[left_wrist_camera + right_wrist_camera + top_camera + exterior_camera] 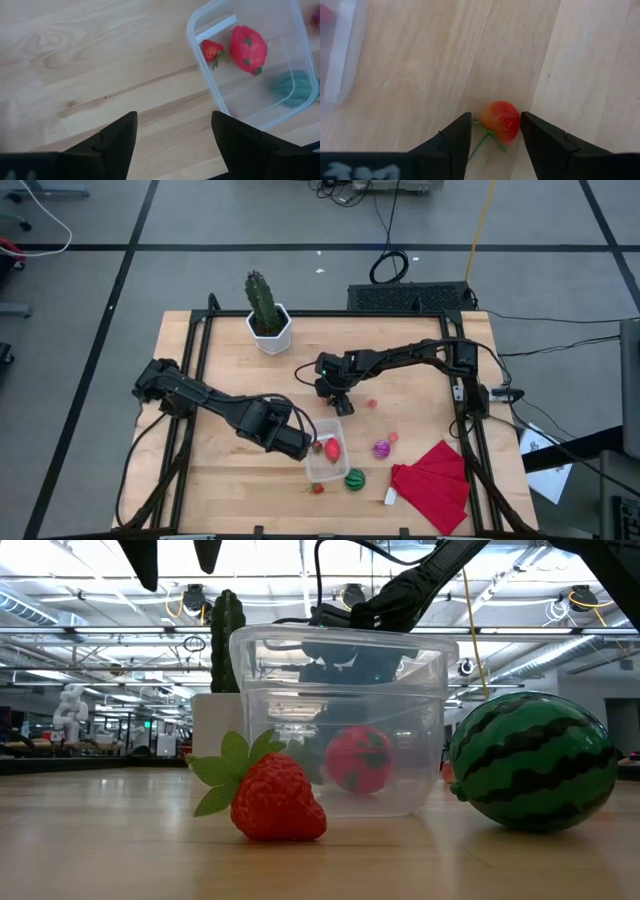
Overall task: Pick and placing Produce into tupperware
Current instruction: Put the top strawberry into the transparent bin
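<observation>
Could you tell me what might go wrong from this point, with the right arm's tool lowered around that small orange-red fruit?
1. The right tool is closing around the small orange-red fruit; the fruit is round and could squirt out as the fingers close.
2. The left tool, open, hangs above the tupperware's edge, so a move down could push the light container.
3. The strawberry and watermelon lie beside the container and could get knocked.
</observation>
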Available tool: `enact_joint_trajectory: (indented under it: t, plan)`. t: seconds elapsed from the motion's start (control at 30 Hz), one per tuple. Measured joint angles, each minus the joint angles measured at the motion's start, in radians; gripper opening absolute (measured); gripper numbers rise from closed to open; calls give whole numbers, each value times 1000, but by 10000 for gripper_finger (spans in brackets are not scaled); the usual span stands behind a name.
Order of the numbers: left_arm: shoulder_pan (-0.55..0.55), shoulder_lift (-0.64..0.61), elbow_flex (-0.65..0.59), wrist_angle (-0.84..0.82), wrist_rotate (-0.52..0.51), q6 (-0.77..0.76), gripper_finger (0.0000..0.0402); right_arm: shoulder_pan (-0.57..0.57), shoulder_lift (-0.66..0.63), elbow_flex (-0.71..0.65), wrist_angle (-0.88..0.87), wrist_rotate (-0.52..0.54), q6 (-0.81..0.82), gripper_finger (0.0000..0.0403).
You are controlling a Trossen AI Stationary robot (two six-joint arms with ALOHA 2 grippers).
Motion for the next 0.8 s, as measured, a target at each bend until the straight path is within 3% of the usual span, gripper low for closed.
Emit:
enact_joint_trajectory:
  t: [0.37, 0.53, 0.8]
  plan:
    - [10, 0, 0, 0, 0, 20, 258, -20, -2, -1, 14, 12, -18, 113]
    - [10, 0, 0, 0, 0, 20, 257, -45, -7, 16, -8, 69, -39, 93]
    - [8, 0, 0, 1, 0, 22, 258, -64, -46, 30, -26, 68, -56, 88]
